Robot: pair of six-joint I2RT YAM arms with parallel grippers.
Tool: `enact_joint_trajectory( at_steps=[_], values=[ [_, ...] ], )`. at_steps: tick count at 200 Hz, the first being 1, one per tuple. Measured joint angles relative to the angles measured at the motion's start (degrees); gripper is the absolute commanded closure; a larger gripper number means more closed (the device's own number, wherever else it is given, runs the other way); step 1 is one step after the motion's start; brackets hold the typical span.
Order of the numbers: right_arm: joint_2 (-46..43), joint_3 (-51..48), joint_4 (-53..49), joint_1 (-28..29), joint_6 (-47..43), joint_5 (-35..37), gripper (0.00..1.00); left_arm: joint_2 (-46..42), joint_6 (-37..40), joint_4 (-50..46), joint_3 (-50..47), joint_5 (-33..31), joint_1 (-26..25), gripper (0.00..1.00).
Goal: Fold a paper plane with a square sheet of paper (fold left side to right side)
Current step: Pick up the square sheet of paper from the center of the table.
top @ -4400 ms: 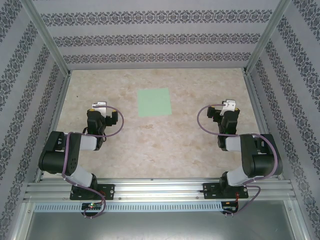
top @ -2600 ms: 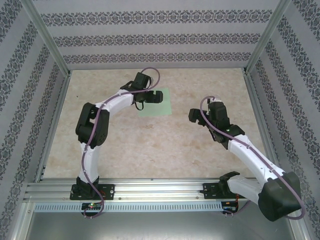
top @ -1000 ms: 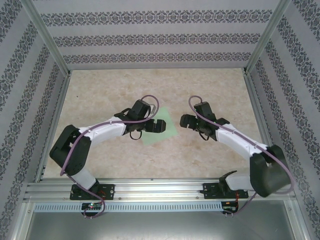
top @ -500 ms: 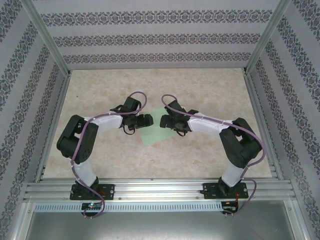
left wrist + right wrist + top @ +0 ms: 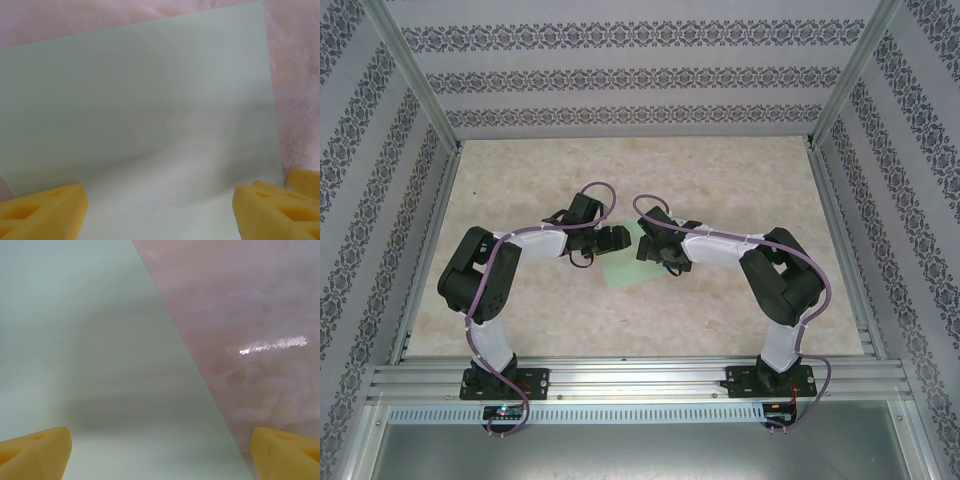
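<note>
Two grippers of mine face each other. My left gripper (image 5: 616, 238) and right gripper (image 5: 644, 246) both stand wide, yellow fingers (image 5: 45, 207) spread above the square sheet of paper (image 5: 623, 272) lying mid-way on the marbled table (image 5: 740, 180). Whether any fingertip touches it, I cannot tell.

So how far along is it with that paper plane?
Hardly begun. Nothing looks done yet: the square sheet of paper lies unfolded, with no crease to see. In hand: the left pincer and the right pincer are poised open over it. Left to do: every fold.
</note>
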Motion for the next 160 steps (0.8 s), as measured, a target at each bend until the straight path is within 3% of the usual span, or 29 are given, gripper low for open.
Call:
enact_joint_trajectory(
  at_steps=[58,131,160],
  values=[
    [0.85,0.66,-0.24,1.09,0.81,0.94,0.08,0.02,-0.5,1.73,-0.63,-0.02,-0.11,0.23],
    [1.18,1.4,1.7,2.19,0.76,-2.67,0.21,0.33,-0.68,3.04,-0.9,-0.02,-0.42,0.25],
    [1.2,1.4,2.49,2.21,0.61,-4.61,0.38,0.33,-0.74,3.39,-1.03,0.11,-0.42,0.26]
  ],
)
